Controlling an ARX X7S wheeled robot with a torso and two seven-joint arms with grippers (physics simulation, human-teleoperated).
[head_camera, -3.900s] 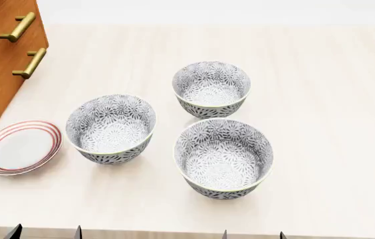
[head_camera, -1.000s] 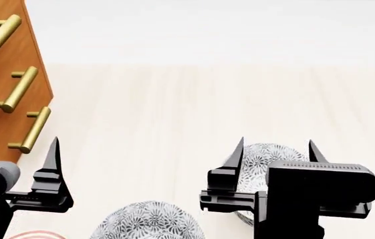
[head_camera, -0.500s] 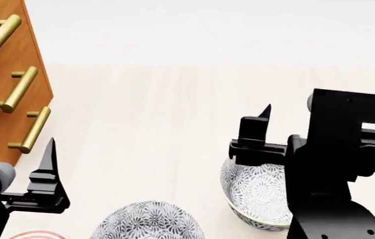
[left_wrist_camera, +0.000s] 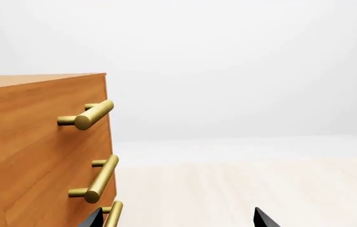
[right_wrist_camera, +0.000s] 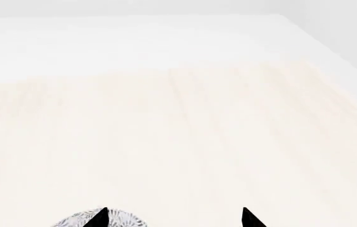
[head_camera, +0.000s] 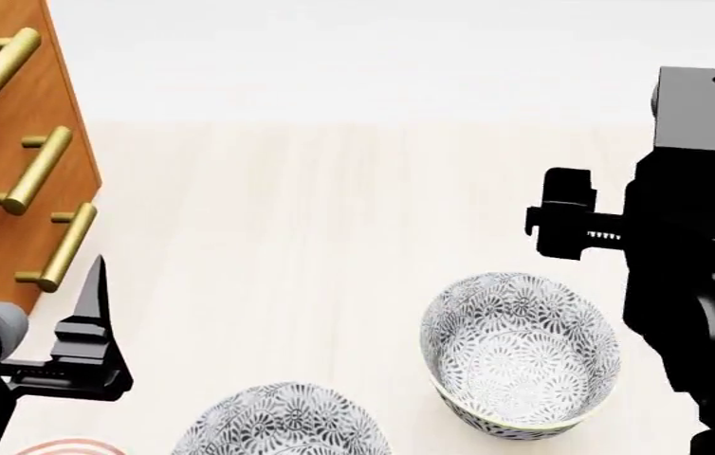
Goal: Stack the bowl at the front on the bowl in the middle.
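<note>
The bowl at the front is out of view. Of the bowl in the middle (head_camera: pixel 284 424), grey-patterned, only the far part shows at the head view's bottom edge. The far bowl (head_camera: pixel 520 353) stands whole to its right. My right arm (head_camera: pixel 693 246) is raised above and beyond that far bowl. My right gripper (right_wrist_camera: pixel 173 218) is open and holds nothing, with a patterned bowl rim (right_wrist_camera: pixel 125 222) beside one fingertip. My left gripper (head_camera: pixel 28 275) hangs open and holds nothing beside the cabinet, left of the middle bowl. The left gripper (left_wrist_camera: pixel 178 220) shows only its two fingertips in its wrist view.
A wooden cabinet (head_camera: pixel 4 142) with brass drawer handles (left_wrist_camera: pixel 96 182) stands at the left, close to my left fingers. A red-ringed plate (head_camera: pixel 73 445) peeks in at the bottom left. Pale tabletop (head_camera: pixel 332 209) stretches behind the bowls.
My right arm has risen and swung right and away, uncovering the far bowl it hid a second ago. The left gripper has barely moved. The bowls stand as before.
</note>
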